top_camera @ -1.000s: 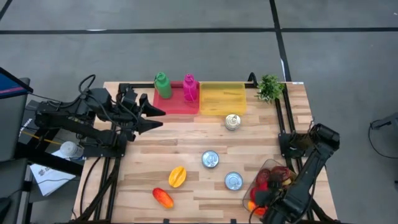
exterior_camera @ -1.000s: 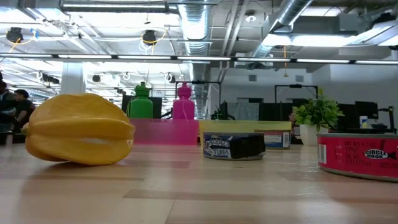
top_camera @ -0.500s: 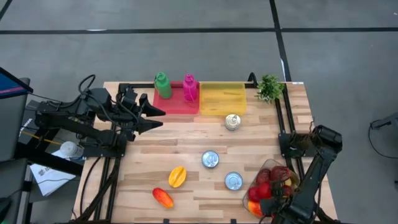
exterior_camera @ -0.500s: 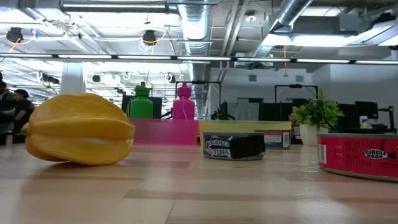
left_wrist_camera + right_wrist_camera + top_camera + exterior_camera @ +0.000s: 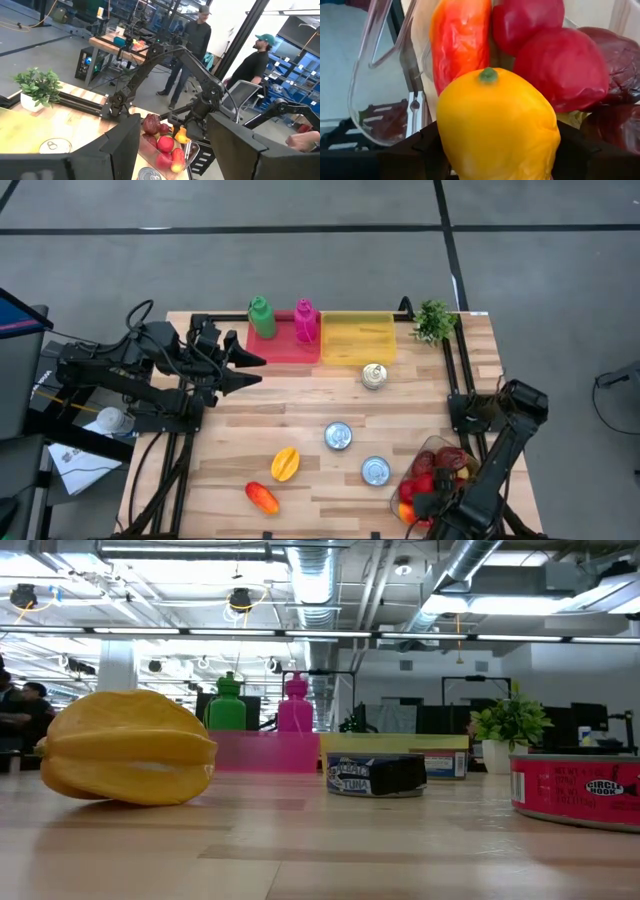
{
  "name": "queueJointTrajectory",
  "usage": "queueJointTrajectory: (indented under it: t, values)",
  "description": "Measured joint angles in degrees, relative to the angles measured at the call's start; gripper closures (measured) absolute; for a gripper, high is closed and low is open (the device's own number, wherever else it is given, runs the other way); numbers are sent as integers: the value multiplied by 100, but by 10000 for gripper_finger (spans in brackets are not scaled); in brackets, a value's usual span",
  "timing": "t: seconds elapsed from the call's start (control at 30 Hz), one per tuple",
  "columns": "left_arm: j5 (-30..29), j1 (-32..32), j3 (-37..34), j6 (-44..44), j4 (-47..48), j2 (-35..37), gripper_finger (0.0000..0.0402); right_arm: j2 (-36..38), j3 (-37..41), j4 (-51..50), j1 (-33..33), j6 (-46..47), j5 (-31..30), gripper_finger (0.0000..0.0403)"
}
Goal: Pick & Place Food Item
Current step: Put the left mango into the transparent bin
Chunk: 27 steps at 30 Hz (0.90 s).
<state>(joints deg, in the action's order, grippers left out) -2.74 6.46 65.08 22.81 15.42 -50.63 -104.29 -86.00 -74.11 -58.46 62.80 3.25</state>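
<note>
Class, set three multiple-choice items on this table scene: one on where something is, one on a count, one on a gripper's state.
1. Where does the starfruit lie?
A. on the bare table
B. in the yellow bin
C. in the clear bowl

2. How many cans stand on the table?
A. one
B. three
C. five

3. What does the right gripper hold?
A. a can
B. nothing
C. a yellow fruit

Answers: 1 A, wood surrounds it. 2 B, three round lids show from above. 3 C, the yellow fruit sits between its fingers over the bowl.

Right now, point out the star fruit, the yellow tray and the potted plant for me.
star fruit [image 5: 285, 464], high view, middle of its ridged body.
yellow tray [image 5: 358, 352], high view, its near wall.
potted plant [image 5: 510, 722], low view, its green leaves.
</note>
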Motion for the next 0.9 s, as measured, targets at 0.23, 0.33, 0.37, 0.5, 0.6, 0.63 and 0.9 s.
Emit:
queueJointTrajectory:
  t: [0.23, 0.33, 0.37, 0.5, 0.6, 0.63, 0.9]
  values:
    - [0, 0, 0, 0, 0, 0, 187, 2, 0, 52, 58, 25, 16, 146]
    - [0, 0, 0, 0, 1, 0, 186, 2, 0, 48, 51, 54, 74, 146]
    - [0, 0, 0, 0, 0, 0, 186, 2, 0, 41, 51, 105, 106, 146]
    - [0, 0, 0, 0, 2, 0, 187, 4, -2, 22, 51, 350, 150, 146]
    - [0, 0, 0, 0, 0, 0, 187, 4, -2, 24, 52, 472, 164, 146]
    - [0, 0, 0, 0, 0, 0, 186, 4, -2, 31, 55, 507, 166, 146]
    - [0, 0, 0, -4, 1, 0, 176, 4, -2, 170, 204, 489, 298, 146]
